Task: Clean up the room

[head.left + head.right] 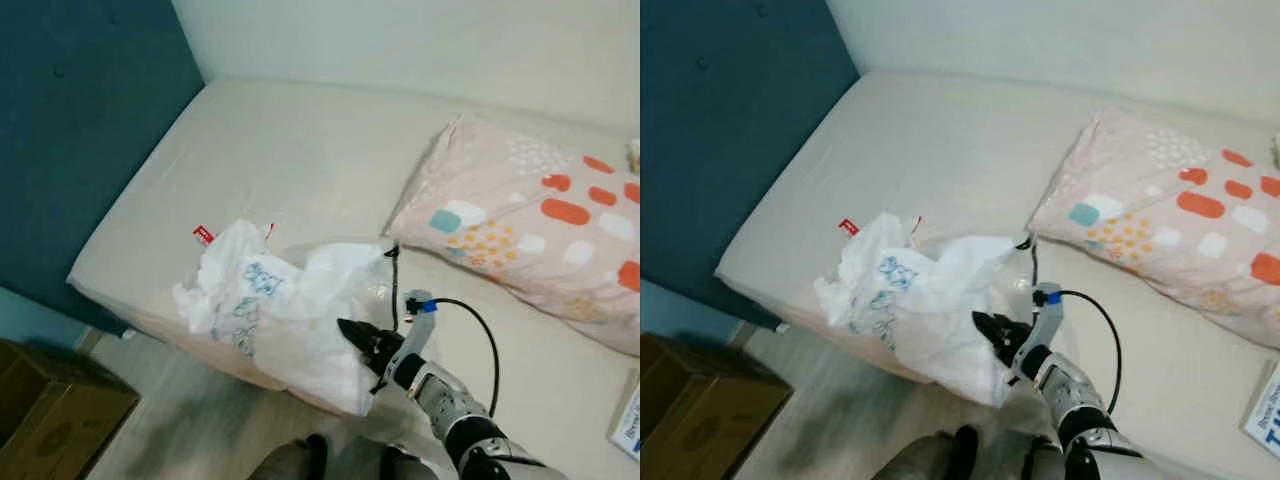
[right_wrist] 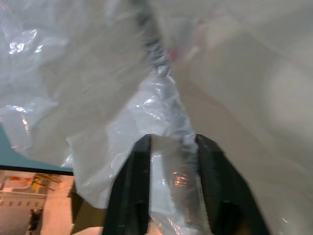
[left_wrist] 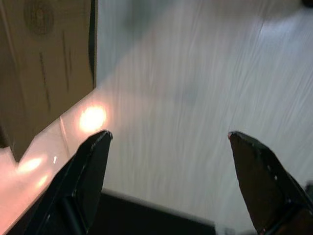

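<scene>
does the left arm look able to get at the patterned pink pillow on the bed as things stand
Probably not yet. The left pincer hangs open over the wooden floor by a brown cardboard box, while the patterned pink pillow lies far across the bed, beyond the crumpled white plastic bag.

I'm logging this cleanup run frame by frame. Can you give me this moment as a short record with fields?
setting: bed with bare mattress, beside a blue headboard
main item: crumpled white plastic bag at the mattress's near edge
right gripper: jaws closed on the bag's plastic
left gripper: jaws open, pointing at the floor, holding nothing
on bed: patterned pink pillow
on floor: cardboard box
</scene>
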Robot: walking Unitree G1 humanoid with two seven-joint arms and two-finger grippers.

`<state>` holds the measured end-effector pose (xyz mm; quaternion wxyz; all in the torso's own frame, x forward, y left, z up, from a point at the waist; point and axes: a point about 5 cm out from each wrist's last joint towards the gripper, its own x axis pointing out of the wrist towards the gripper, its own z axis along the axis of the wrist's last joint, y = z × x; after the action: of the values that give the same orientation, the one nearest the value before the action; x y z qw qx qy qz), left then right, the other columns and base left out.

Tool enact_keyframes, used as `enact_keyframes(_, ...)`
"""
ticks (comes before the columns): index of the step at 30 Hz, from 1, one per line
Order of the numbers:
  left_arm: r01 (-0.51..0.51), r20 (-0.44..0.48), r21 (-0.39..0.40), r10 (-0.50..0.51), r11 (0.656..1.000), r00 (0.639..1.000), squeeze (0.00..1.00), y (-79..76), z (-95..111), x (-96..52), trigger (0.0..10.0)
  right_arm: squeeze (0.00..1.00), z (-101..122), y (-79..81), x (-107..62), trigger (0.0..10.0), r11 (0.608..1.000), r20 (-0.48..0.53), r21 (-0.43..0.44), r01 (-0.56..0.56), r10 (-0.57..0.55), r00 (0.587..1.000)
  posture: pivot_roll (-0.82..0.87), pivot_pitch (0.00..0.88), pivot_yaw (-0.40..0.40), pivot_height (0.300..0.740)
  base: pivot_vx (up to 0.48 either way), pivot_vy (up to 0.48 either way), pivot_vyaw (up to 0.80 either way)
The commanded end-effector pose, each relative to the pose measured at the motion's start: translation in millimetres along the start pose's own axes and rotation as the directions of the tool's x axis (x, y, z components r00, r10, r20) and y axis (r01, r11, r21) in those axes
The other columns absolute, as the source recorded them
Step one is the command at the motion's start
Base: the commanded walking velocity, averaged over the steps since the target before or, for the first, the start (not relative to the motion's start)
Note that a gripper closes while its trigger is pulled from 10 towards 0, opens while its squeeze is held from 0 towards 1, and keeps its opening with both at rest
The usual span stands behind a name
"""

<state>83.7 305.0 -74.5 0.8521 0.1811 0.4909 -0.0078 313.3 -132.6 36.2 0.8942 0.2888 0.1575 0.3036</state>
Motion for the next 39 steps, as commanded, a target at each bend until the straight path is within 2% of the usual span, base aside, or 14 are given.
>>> enact_keyframes(1, -0.007, -0.057, -0.034, 0.005, 0.999, 0.998, 0.00, -6.9, -9.1, 0.0, 10.0, 0.00, -6.8, 9.9, 2.9, 0.0, 0.991, -0.011, 0.056, -0.118, 0.119, 0.993, 0.20, 0.273, 0.080, 0.740, 0.000, 0.000, 0.00)
enact_keyframes(11, -0.025, -0.067, -0.073, 0.020, 0.997, 0.998, 0.00, -17.1, 7.5, 11.2, 10.0, 0.00, 3.1, 25.8, 11.8, 0.0, 0.954, 0.022, 0.059, -0.294, 0.293, 0.956, 0.15, 0.177, 0.047, 0.740, 0.000, 0.000, 0.00)
enact_keyframes(17, -0.053, -0.066, -0.139, 0.045, 0.989, 0.997, 0.00, -22.6, 23.0, 19.0, 10.0, 0.00, 24.2, 44.2, 20.9, 0.0, 0.896, 0.117, 0.033, -0.443, 0.436, 0.892, 0.08, 0.085, 0.019, 0.740, 0.000, 0.000, 0.00)
enact_keyframes(21, -0.071, -0.023, -0.196, 0.067, 0.978, 0.997, 0.00, -23.0, 42.0, 24.9, 10.0, 0.00, 33.7, 48.2, 21.5, 0.0, 0.880, 0.151, 0.014, -0.475, 0.468, 0.871, 0.07, 0.061, 0.011, 0.740, 0.000, 0.000, 0.00)
enact_keyframes(22, -0.081, 0.049, -0.241, 0.095, 0.967, 0.994, 0.00, -20.4, 70.5, 31.2, 10.0, 0.00, 40.0, 49.0, 19.0, 0.0, 0.870, 0.170, -0.003, -0.493, 0.486, 0.857, 0.06, 0.032, 0.003, 0.740, 0.000, 0.000, 0.00)
enact_keyframes(23, -0.081, 0.049, -0.241, 0.095, 0.967, 0.994, 0.00, -20.4, 70.5, 31.2, 10.0, 0.00, 40.0, 49.0, 19.0, 0.0, 0.870, 0.170, -0.003, -0.493, 0.486, 0.857, 0.06, 0.032, 0.003, 0.740, 0.000, 0.000, 0.00)
enact_keyframes(26, -0.086, 0.120, -0.267, 0.121, 0.960, 0.985, 0.00, -16.2, 98.7, 35.2, 10.0, 0.00, 47.5, 49.8, 16.4, 0.0, 0.863, 0.189, -0.027, -0.505, 0.501, 0.845, 0.04, 0.020, 0.002, 0.740, 0.000, 0.000, 0.00)
enact_keyframes(31, -0.090, 0.187, -0.296, 0.150, 0.951, 0.971, 0.00, -9.1, 124.3, 36.7, 10.0, 0.00, 62.0, 53.3, 13.8, 0.0, 0.847, 0.232, -0.059, -0.529, 0.527, 0.818, 0.02, 0.003, 0.006, 0.740, 0.000, 0.000, 0.00)
enact_keyframes(33, -0.077, 0.292, -0.354, 0.188, 0.932, 0.938, 0.00, 1.5, 157.0, 35.0, 10.0, 0.00, 74.3, 58.9, 9.7, 0.0, 0.821, 0.240, -0.105, -0.562, 0.569, 0.787, 0.02, 0.000, 0.002, 0.740, 0.000, 0.000, 0.00)
enact_keyframes(34, -0.077, 0.292, -0.354, 0.188, 0.932, 0.938, 0.00, 1.5, 157.0, 35.0, 10.0, 0.00, 74.3, 58.9, 9.7, 0.0, 0.821, 0.240, -0.105, -0.562, 0.569, 0.787, 0.02, 0.000, 0.002, 0.740, 0.000, 0.000, 0.00)
enact_keyframes(35, -0.049, 0.370, -0.395, 0.208, 0.917, 0.906, 0.00, 8.6, 177.2, 31.8, 10.0, 0.00, 78.5, 61.3, 7.2, 0.0, 0.809, 0.237, -0.123, -0.575, 0.587, 0.774, 0.02, 0.000, 0.000, 0.740, 0.000, 0.000, 0.00)
enact_keyframes(37, -0.049, 0.370, -0.395, 0.208, 0.917, 0.906, 0.00, 8.6, 177.2, 31.8, 10.0, 0.00, 78.5, 61.3, 7.2, 0.0, 0.809, 0.237, -0.123, -0.575, 0.587, 0.774, 0.02, 0.000, 0.000, 0.740, 0.000, 0.000, 0.00)
enact_keyframes(38, -0.020, 0.435, -0.424, 0.223, 0.905, 0.872, 0.00, 15.0, 194.4, 27.9, 10.0, 0.00, 81.5, 63.0, 4.7, 0.0, 0.801, 0.235, -0.135, -0.583, 0.598, 0.766, 0.01, 0.000, -0.005, 0.740, 0.000, 0.000, 0.00)
enact_keyframes(39, 0.023, 0.547, -0.441, 0.249, 0.897, 0.799, 0.00, 29.8, 222.9, 17.9, 10.0, 0.00, 84.7, 62.7, 0.6, 0.0, 0.797, 0.232, -0.147, -0.586, 0.604, 0.763, 0.02, 0.000, -0.012, 0.740, 0.000, 0.000, 0.00)
